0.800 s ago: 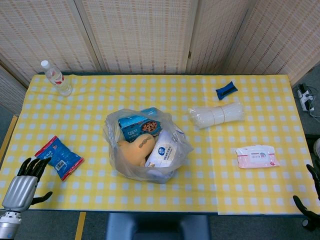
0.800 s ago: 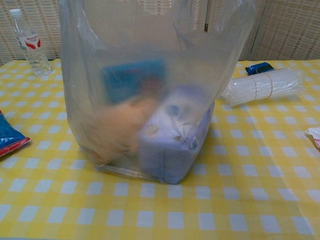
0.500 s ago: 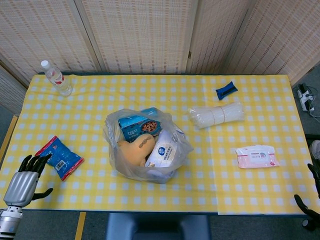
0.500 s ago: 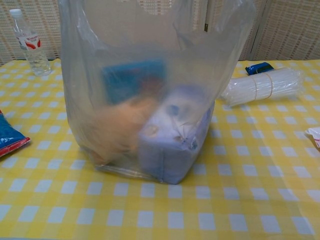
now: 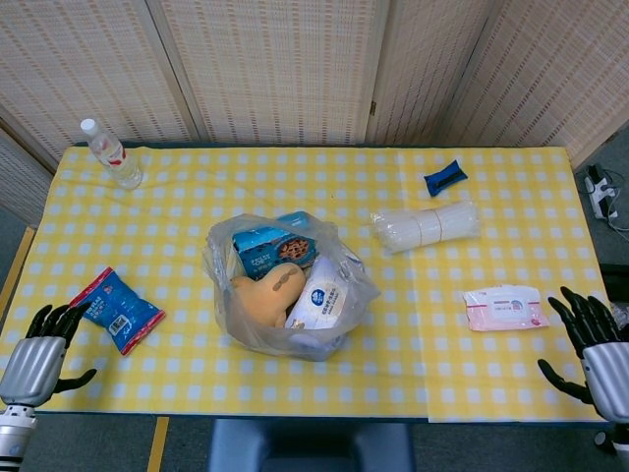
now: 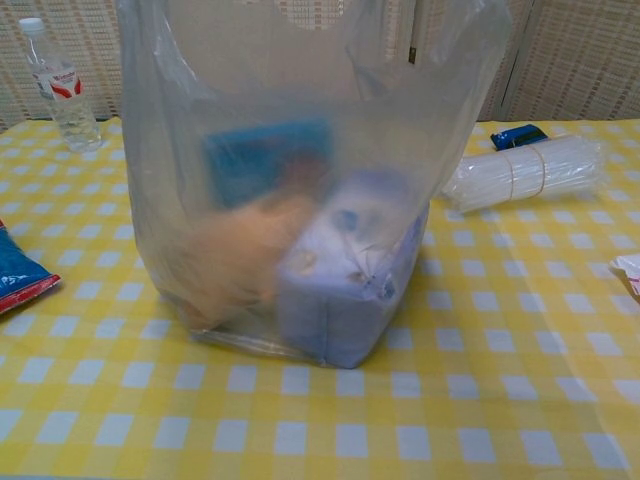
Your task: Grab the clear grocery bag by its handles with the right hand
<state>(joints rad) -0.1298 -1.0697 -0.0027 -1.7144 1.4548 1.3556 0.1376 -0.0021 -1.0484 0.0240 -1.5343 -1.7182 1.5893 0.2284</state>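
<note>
Clearly the reach is only starting: the right hand hovers at the near right corner of the yellow-checked counter, fingers spread and holding nothing. The clear plastic grocery bag, stuffed with packets, stands mid-counter, well apart to that hand's left, handles untouched. Next the hand must travel in over the bag's mouth and gather both handles. The left hand idles with fingers apart, empty.
</note>
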